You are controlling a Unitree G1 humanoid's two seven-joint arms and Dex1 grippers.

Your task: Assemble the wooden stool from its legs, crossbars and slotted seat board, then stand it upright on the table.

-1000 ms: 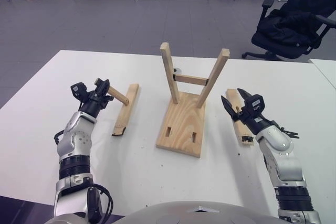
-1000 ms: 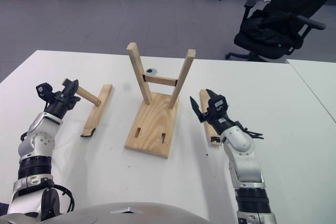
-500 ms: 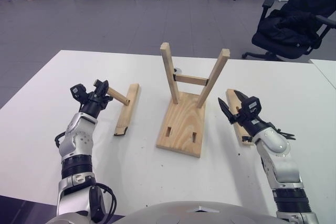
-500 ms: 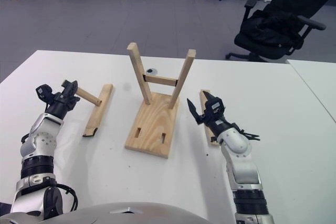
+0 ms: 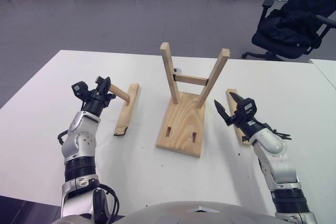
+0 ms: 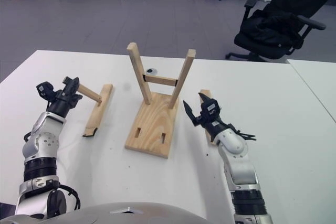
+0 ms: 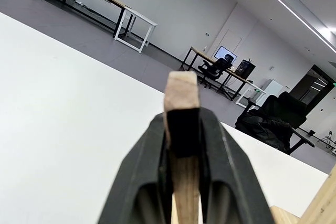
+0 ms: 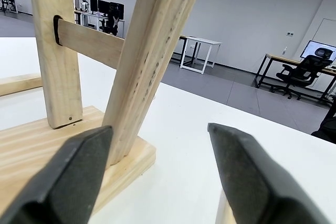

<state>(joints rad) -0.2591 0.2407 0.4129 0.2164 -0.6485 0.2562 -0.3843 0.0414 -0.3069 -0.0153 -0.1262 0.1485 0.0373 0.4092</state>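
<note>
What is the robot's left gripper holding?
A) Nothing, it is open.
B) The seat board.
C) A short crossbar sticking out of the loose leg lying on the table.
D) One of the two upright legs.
C: the left gripper is shut on the crossbar that juts from the loose leg lying on the table; the left wrist view shows wood pinched between its fingers.

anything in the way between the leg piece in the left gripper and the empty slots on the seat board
Nothing visible: only bare table lies between the leg piece, held by the left gripper, and the two empty slots at the seat board's near end.
</note>
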